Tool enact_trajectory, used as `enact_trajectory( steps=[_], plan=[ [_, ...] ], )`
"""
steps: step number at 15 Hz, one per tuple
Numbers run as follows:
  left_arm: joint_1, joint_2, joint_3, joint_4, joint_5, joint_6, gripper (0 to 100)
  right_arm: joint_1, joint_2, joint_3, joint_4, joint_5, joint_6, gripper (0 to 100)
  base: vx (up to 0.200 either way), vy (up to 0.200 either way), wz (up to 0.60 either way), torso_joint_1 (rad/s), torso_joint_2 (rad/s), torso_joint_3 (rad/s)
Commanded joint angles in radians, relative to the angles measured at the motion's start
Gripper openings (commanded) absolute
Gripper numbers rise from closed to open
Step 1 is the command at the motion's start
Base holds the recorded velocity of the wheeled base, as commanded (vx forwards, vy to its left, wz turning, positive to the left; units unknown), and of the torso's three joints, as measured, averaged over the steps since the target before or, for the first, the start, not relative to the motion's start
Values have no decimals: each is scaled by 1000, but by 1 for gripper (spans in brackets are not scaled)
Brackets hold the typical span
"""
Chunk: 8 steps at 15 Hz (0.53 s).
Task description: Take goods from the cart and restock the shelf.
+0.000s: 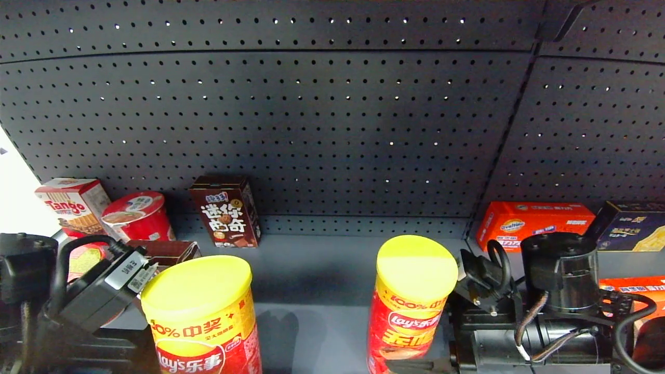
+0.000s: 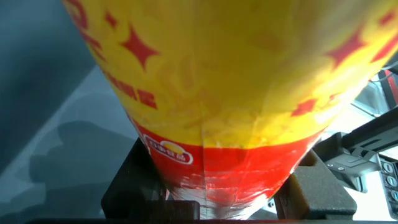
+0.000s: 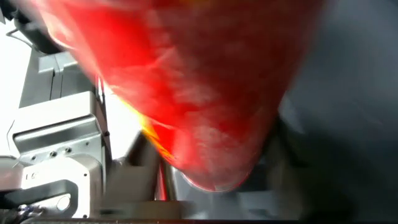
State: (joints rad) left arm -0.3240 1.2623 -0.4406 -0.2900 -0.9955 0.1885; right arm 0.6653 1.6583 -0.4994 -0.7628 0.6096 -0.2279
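Observation:
Two tall chip cans with yellow lids stand upright in front of the grey shelf board point(image 1: 322, 270). The left chip can point(image 1: 200, 317) is yellow on top and red below, and it sits between the dark fingers point(image 2: 134, 190) of my left gripper point(image 2: 217, 202), which is shut on its lower body point(image 2: 224, 112). The right chip can point(image 1: 410, 306) is mostly red. My right gripper point(image 3: 211, 177) is opening at its base point(image 3: 199, 93). Both cans are at the front of the shelf, apart from each other.
At the back left stand a wafer box point(image 1: 72, 205), a red cup point(image 1: 137, 215) and a brown chocolate box point(image 1: 226, 210). An orange box point(image 1: 532, 223) and a dark blue box point(image 1: 628, 226) lie at the right. A black pegboard wall point(image 1: 332, 130) backs the shelf.

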Motion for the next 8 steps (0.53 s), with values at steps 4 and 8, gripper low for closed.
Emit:
enact_trajectory(
  steps=[4,8],
  plan=[
    [0,0,3,0,0,2,0,-3,-17,15,-7,-1,-1,100,0,0,0,0,0,0],
    [-1,0,2,0,0,2,0,-41,-98,61,-4,6,-2,100,0,0,0,0,0,0]
  ],
)
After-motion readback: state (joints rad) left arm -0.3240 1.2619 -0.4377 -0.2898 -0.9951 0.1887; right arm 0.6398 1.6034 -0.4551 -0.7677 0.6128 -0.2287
